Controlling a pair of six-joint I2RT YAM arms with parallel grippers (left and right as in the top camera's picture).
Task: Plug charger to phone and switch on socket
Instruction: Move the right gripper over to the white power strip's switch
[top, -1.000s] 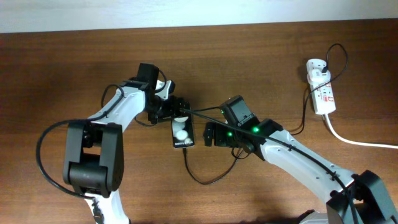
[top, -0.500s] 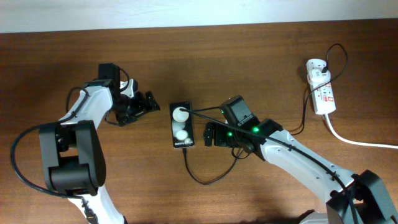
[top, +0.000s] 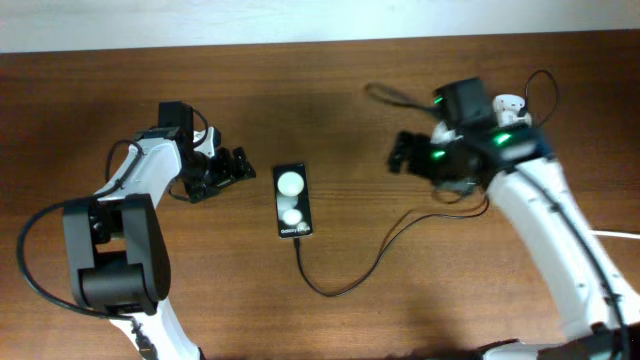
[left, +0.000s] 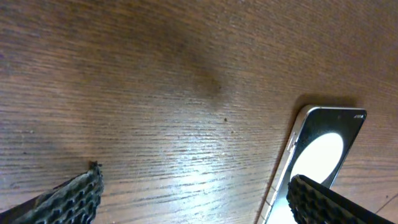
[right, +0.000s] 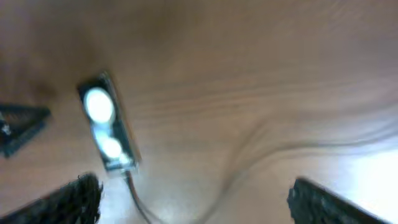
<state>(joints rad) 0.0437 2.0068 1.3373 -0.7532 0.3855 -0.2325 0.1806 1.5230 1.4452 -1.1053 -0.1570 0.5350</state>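
In the last half second the right arm has left the phone (top: 292, 201) and swung to the far right. Its wrist now hangs over the socket (top: 508, 103), of which only a small white end shows. The phone lies flat in the middle of the table (top: 120, 300). The charger (top: 350, 285) meets it at its near end, then curves right and away toward the socket. I judge the plugging done (the tiny tip itself is too small to confirm), so only the switch remains.

The right gripper (top: 398, 152) points left, back toward the phone. In its blurred wrist view the fingers (right: 81, 196) stand wide apart with nothing between them. It will have to turn toward the socket to press.

The left gripper (top: 243, 166) has not moved in that time. It rests just left of the phone, released and empty, with bare wood between its pads (left: 74, 196).
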